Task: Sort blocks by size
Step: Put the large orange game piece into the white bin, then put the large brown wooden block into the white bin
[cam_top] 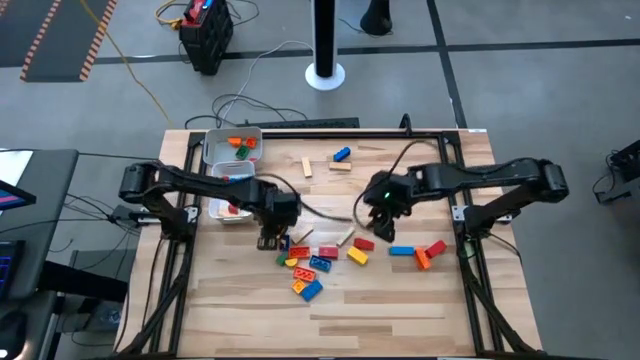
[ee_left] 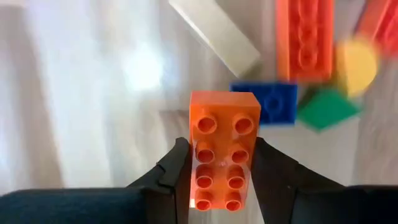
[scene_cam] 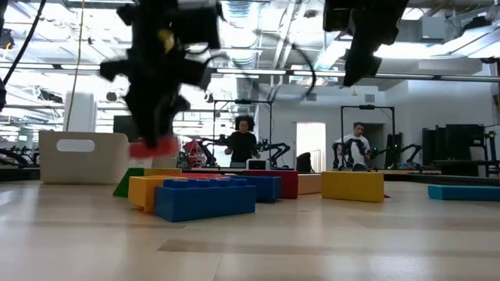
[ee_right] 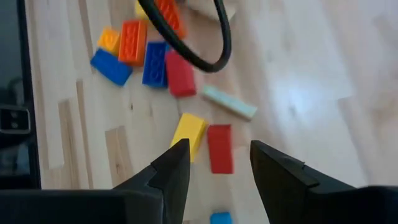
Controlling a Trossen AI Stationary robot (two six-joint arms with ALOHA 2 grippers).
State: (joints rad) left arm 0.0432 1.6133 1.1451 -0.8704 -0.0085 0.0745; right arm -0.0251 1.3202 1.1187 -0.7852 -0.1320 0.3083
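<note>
The orange block (ee_left: 224, 149) is clamped lengthwise between the left gripper (ee_left: 219, 177) fingers (lifted off the table), the trays (cam_top: 232, 150) lying just beyond, while the right gripper (ee_right: 217, 171) is held apart, empty.

White trays (cam_top: 222, 150), black cable (ee_right: 205, 43), two people (scene_cam: 243, 140).

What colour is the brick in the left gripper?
Orange brick, clearest in the left wrist view.
</note>
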